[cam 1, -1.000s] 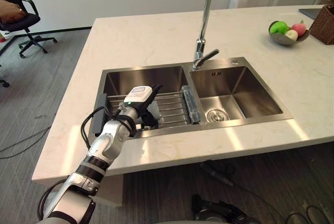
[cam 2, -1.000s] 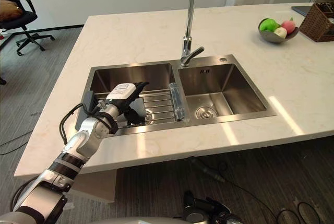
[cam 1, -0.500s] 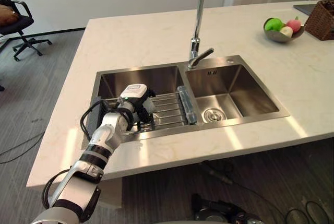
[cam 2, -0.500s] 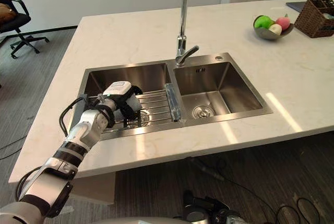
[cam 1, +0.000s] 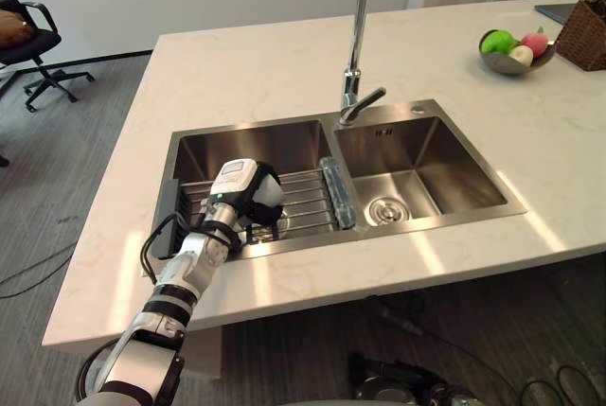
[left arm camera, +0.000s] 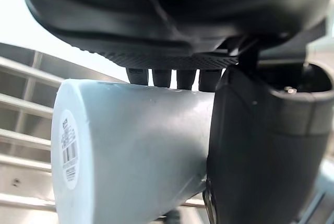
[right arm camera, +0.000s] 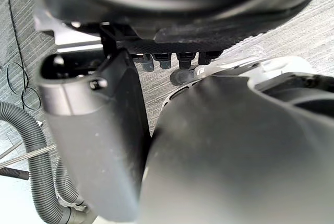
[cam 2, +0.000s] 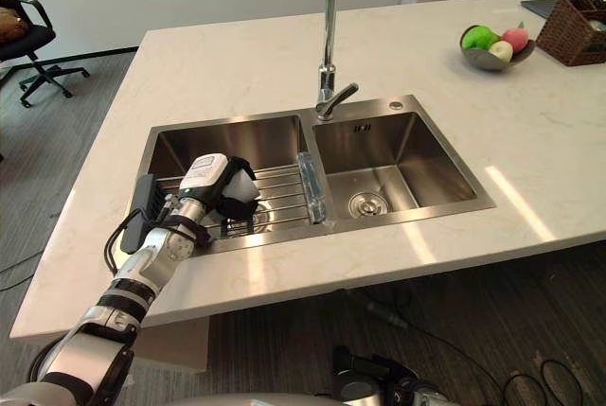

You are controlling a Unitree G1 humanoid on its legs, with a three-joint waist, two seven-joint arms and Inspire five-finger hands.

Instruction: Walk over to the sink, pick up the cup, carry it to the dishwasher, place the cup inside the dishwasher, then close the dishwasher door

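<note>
A pale cup [cam 1: 269, 195] lies sideways in my left hand [cam 1: 237, 201], on the wire rack [cam 1: 308, 200] in the left basin of the steel sink [cam 1: 312, 242]. In the left wrist view the cup [left arm camera: 130, 145] shows its labelled base, with the thumb [left arm camera: 250, 145] on one side and the fingers [left arm camera: 172, 77] curled over the other. My right hand [right arm camera: 94, 130] hangs by my side above the grey floor, fingers relaxed and holding nothing.
A tall faucet [cam 1: 356, 56] stands behind the divider, and the right basin [cam 1: 417, 179] holds a drain. On the counter's far right sit a fruit bowl [cam 1: 516, 52] and a wicker basket [cam 1: 587, 32]. An office chair [cam 1: 28, 42] stands at the far left.
My left hand's fingers have closed round the cup. The camera has shifted slightly.
</note>
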